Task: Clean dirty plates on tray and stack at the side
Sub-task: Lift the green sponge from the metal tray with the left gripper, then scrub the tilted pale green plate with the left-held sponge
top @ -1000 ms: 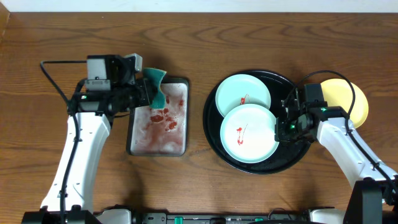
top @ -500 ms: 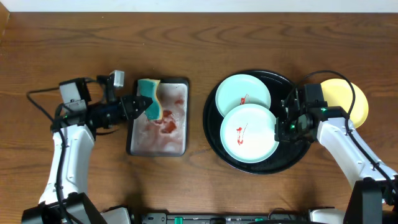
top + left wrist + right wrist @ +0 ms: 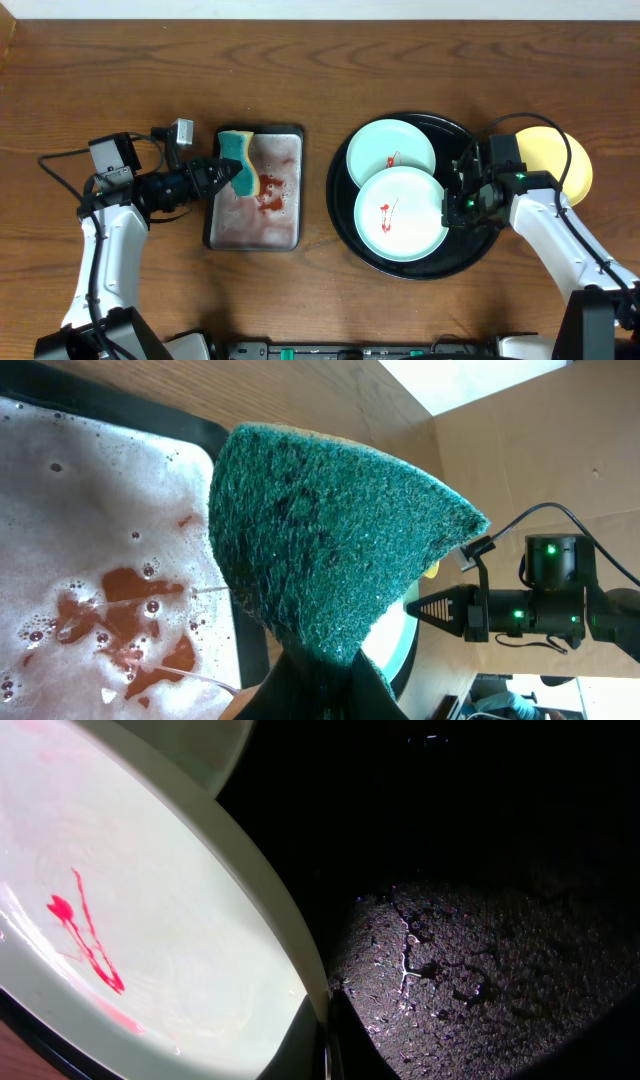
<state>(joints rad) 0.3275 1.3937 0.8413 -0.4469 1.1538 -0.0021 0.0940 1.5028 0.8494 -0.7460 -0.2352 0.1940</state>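
Two pale mint plates lie on the round black tray (image 3: 470,250): the far plate (image 3: 391,150) and the near plate (image 3: 400,215), each with a red smear. My right gripper (image 3: 447,208) is shut on the near plate's right rim; in the right wrist view its fingers (image 3: 325,1030) pinch that rim (image 3: 290,930) over the black tray (image 3: 480,920). A yellow plate (image 3: 562,160) sits on the table right of the tray, partly under my right arm. My left gripper (image 3: 218,172) is shut on a green-and-yellow sponge (image 3: 240,160), whose green face (image 3: 330,530) fills the left wrist view.
A rectangular silver tray (image 3: 285,150) holding foam and red sauce water (image 3: 268,195) lies left of the black tray, under the sponge. In the left wrist view its soapy bottom (image 3: 80,560) shows at left and my right arm (image 3: 540,605) at far right.
My left arm has drawn back to the left and turned, carrying the sponge from the silver tray's far edge to above its left part. The right arm and plates have not moved.
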